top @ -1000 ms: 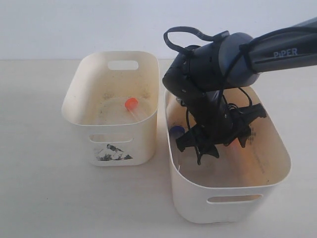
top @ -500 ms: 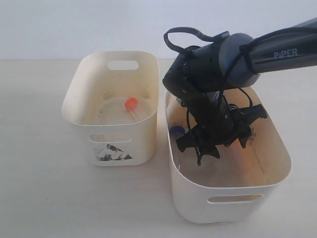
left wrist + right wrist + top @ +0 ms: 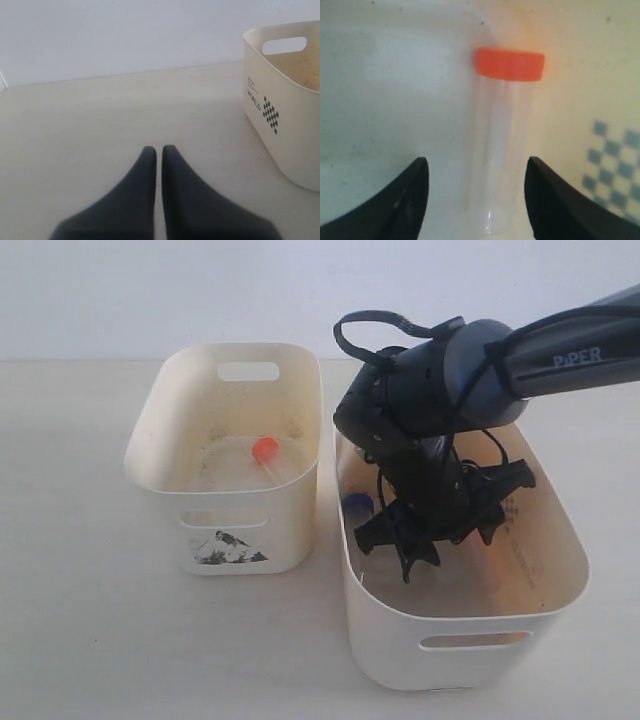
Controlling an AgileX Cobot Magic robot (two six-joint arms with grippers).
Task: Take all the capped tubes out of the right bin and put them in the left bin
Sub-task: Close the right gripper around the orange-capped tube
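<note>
My right gripper (image 3: 477, 164) is open down inside the right bin (image 3: 462, 612). A clear tube with an orange-red cap (image 3: 503, 145) lies on the bin floor between its two fingers, apart from both. A dark blue cap (image 3: 357, 503) shows at the right bin's left wall, beside the arm. The left bin (image 3: 160, 400), with its mountain sticker, holds one orange-capped tube (image 3: 265, 450). Any other tubes are hidden under the arm. My left gripper (image 3: 159, 149) is shut and empty above bare table.
The two bins stand side by side, almost touching. A faint checker mark (image 3: 615, 165) shows through the right bin's wall near the tube. The left wrist view shows a cream bin wall (image 3: 285, 110) with a "WORLD" print off to one side.
The right arm has sunk slightly lower into the right bin and shifted a little. Tubes and bins have not moved.
</note>
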